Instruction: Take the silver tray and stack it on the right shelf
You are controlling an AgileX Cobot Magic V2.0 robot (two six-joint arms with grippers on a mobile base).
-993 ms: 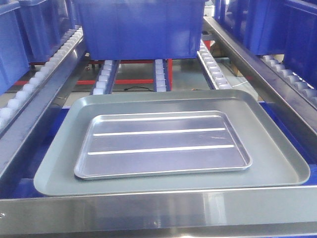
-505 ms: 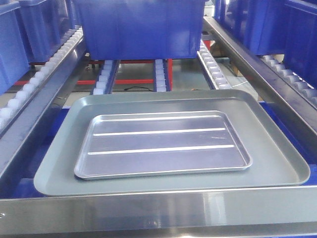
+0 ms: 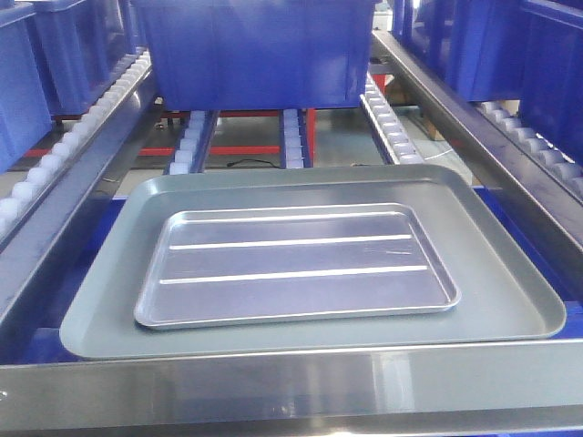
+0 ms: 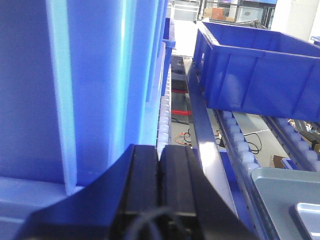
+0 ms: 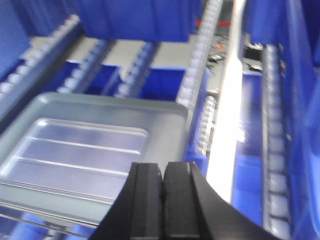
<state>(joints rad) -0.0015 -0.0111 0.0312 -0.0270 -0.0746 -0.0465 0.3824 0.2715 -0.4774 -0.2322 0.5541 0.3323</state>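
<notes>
The silver tray (image 3: 296, 264), shiny with two raised ribs, lies flat inside a larger dull grey tray (image 3: 100, 300) on the middle lane of the roller rack. Neither gripper shows in the front view. My right gripper (image 5: 162, 167) is shut and empty, held short of the trays and pointing toward the grey tray's (image 5: 165, 125) right side, with the silver tray (image 5: 75, 150) to its left. My left gripper (image 4: 159, 150) is also shut and empty, close beside a tall blue bin (image 4: 75, 90); the silver tray's corner (image 4: 307, 220) sits far to its right. The right shelf's rollers (image 3: 537, 150) run along the right edge.
A blue bin (image 3: 260, 50) stands on the rollers behind the trays. More blue bins fill the left lane (image 3: 23, 91) and the right lane (image 3: 510, 45). A shiny steel front edge (image 3: 291, 382) crosses the foreground. Steel rails (image 3: 455, 118) divide the lanes.
The front view has shifted very slightly, so the trays sit a few pixels further left. Nothing else has visibly moved.
</notes>
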